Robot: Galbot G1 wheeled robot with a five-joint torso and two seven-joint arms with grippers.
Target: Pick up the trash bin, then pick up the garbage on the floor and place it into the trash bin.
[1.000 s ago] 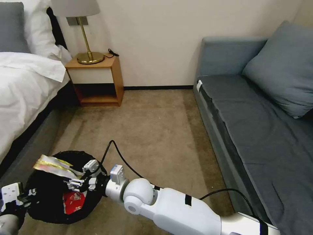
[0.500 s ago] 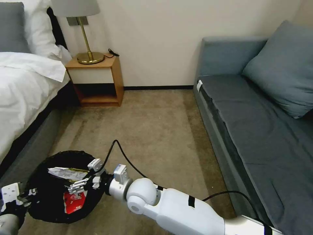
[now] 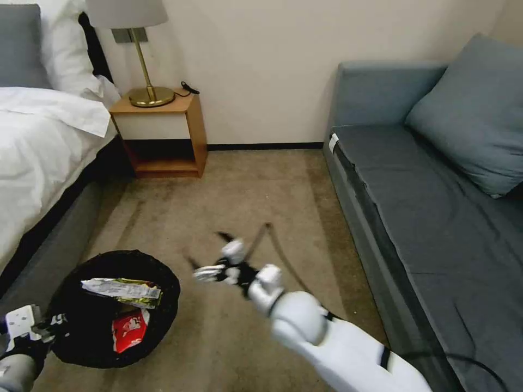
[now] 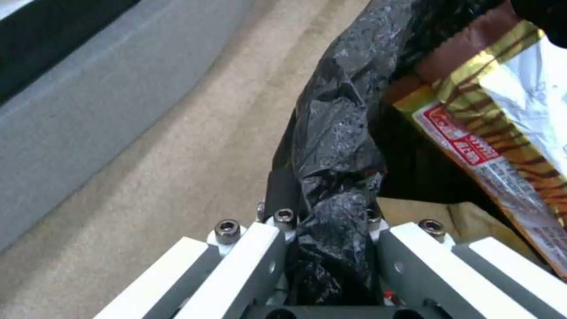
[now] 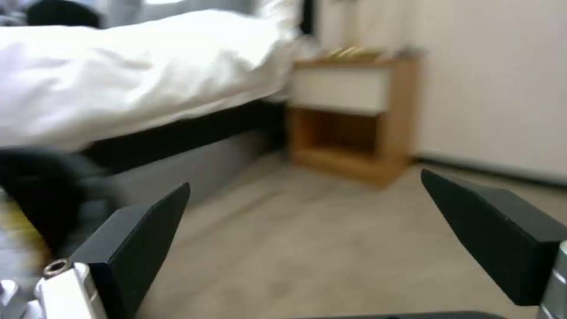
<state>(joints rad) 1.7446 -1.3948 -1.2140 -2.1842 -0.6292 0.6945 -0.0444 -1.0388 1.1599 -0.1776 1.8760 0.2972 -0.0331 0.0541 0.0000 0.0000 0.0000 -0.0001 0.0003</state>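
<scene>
A: Where is the bin?
B: The round, low bin lined with crinkled black plastic (image 3: 117,310) sits at the lower left of the head view, over the beige carpet (image 3: 261,212) beside the white-sheeted bed (image 3: 38,152). The left hand (image 4: 331,248) has its fingers pinched together on a bunched fold of the black liner at the bin's rim.

A: What is inside?
B: A gold-and-black striped snack wrapper with a silvery side (image 3: 122,288) lies across the top, and a red-and-white carton (image 3: 128,329) is below it. In the left wrist view a tan, papery piece (image 4: 425,217) shows under the wrapper; it may be a crumpled brown bag, though too little of it is visible to be sure.

A: And the right arm?
B: The right hand (image 3: 210,272) is blurred, over the carpet just beside the bin and apart from it. In its own wrist view the two black fingers (image 5: 148,239) are spread wide with nothing between them, facing the wooden nightstand (image 5: 354,115).
</scene>
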